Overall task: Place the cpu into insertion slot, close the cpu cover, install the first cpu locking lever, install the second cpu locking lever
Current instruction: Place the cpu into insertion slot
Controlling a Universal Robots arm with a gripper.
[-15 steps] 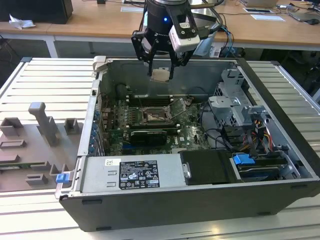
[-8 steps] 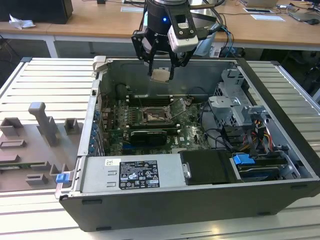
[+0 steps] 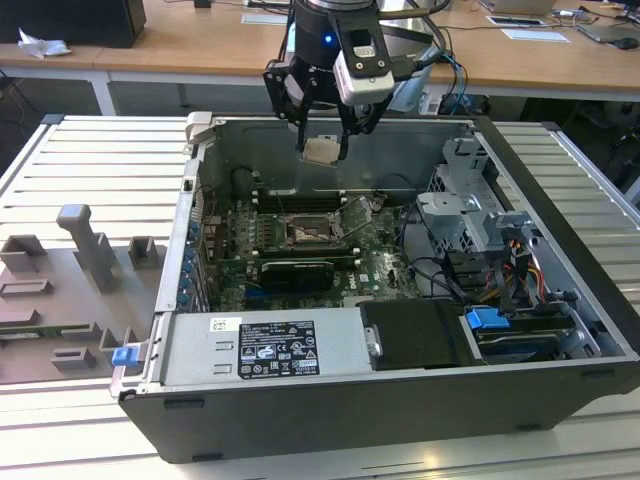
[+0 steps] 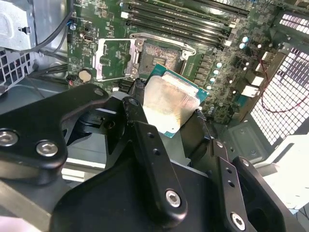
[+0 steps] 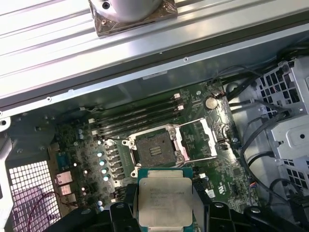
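My gripper [image 3: 323,143] is shut on the cpu [image 3: 320,151], a pale square chip that hangs above the open computer case, near its back wall. In both wrist views the cpu [image 4: 169,101] [image 5: 164,198] sits clamped between the black fingers [image 4: 137,113]. Below it, on the green board, the insertion slot [image 3: 305,233] [image 5: 154,149] [image 4: 161,55] lies bare with its dark centre showing. The cpu cover [image 3: 358,215] [image 5: 198,140] [image 4: 115,59] is swung up and open beside the slot, on the exterior view's right of it.
Long black memory slots [image 3: 300,200] run behind the socket and a dark card [image 3: 295,272] lies in front. A silver power supply [image 3: 265,345] lines the near wall. A drive cage [image 3: 470,215] and cables fill the exterior view's right. A grey fixture [image 3: 80,270] stands outside.
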